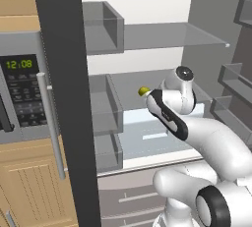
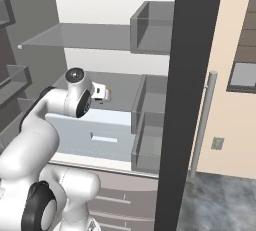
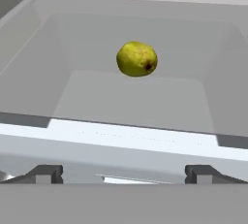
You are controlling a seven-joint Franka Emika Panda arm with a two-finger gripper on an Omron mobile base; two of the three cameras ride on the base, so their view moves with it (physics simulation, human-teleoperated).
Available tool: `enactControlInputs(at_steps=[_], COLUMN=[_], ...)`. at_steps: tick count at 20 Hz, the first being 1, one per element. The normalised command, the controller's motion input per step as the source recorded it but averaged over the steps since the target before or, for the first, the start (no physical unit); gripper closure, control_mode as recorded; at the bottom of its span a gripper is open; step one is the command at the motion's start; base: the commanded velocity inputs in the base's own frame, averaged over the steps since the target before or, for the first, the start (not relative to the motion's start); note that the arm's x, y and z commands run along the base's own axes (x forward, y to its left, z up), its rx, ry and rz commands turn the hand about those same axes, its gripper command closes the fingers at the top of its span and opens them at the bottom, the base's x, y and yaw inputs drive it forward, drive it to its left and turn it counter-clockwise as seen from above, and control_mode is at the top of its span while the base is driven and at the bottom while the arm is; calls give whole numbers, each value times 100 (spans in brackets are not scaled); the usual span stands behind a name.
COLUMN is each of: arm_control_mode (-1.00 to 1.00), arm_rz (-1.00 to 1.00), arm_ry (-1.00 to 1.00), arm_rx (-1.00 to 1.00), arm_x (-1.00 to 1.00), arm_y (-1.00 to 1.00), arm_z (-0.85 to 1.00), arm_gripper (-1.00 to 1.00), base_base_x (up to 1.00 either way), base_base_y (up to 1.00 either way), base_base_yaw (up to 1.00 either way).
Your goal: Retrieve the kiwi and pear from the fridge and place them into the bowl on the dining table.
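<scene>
The pear lies straight ahead of the open, empty pincer, well apart, toward the rear wall of the fridge shelf.

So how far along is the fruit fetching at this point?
Done: the fridge stands open, arm reaching inside. In hand: nothing; the gripper is open and aimed at the yellow-green pear on a shelf, apart from it. Left: grasping the pear, finding the kiwi, carrying both to the bowl.
</scene>
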Motion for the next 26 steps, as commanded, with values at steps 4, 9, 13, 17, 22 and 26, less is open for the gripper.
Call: enactControlInputs(at_steps=[4,9,13,17,22,26], arm_control_mode=[-100,-100,-100,-100,-100,-100], arm_rz=[0,0,0,0,0,0], arm_ry=[0,0,0,0,0,0], arm_rx=[0,0,0,0,0,0], arm_x=[1,0,8,31,39,22], arm_y=[0,0,-6,-18,-17,0], arm_z=[0,1,0,0,0,0], arm_gripper=[-100,-100,-100,-100,-100,-100], base_base_x=[0,0,0,0,0,0], base_base_y=[0,0,0,0,0,0], base_base_yaw=[0,0,0,0,0,0])
